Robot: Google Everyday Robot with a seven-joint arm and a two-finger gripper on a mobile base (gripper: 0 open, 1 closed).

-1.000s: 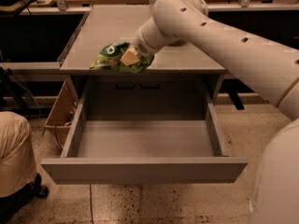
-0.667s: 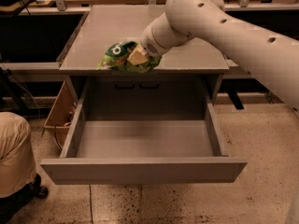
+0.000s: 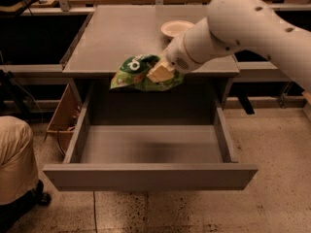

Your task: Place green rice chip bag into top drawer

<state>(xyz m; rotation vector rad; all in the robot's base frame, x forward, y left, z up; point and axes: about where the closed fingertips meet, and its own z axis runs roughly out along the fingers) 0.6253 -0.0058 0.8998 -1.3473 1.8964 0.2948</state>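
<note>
while end effector (image 3: pixel 161 72) grips bag (image 3: pixel 132 73) at table (image 3: pixel 112 38) edge, top drawer (image 3: pixel 150 176) open

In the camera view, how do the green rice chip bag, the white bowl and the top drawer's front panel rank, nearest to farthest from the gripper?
1. green rice chip bag, held in the gripper at the table's front edge.
2. white bowl, behind it on the table.
3. top drawer's front panel, low, pulled out toward the camera.

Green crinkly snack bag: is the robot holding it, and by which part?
The end effector grips the wrinkly bright-green foil snack bag by its end nearest the arm, at the grey table's front edge, above the open grey metal drawer.
</note>
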